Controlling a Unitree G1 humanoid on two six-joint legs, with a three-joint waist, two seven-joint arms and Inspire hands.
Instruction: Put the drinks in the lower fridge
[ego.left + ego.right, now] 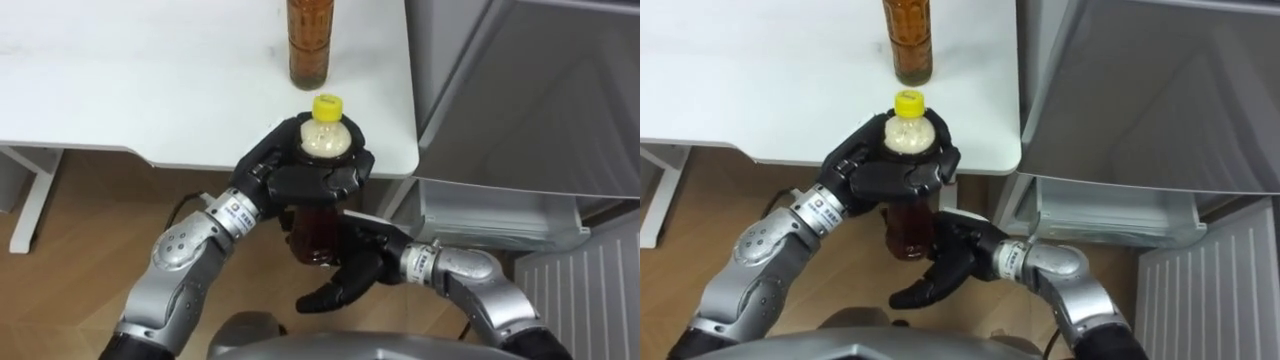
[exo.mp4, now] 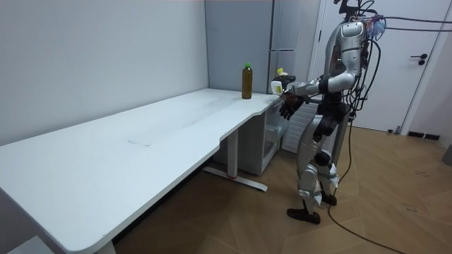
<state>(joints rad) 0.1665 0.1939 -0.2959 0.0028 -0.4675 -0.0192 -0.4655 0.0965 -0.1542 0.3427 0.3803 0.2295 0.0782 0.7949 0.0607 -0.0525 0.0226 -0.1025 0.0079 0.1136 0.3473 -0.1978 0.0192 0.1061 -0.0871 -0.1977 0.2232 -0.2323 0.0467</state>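
Yellow-capped bottle (image 1: 325,135) is before the table's (image 1: 150,80) near right corner, the left hand (image 1: 300,180) clasped round it. The right hand (image 1: 355,270) is just below, fingers loose. A brown bottle (image 1: 309,45) stands near the right edge.

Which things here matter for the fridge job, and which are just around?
For the job:
yellow-capped bottle, gripped by the left hand
right hand, open beneath it
brown bottle, standing upright
lower fridge drawer, open

Just around:
white table under the brown bottle
door in the room view

Yellow-capped bottle (image 1: 325,135) held upright, amber bottle (image 1: 308,40) standing
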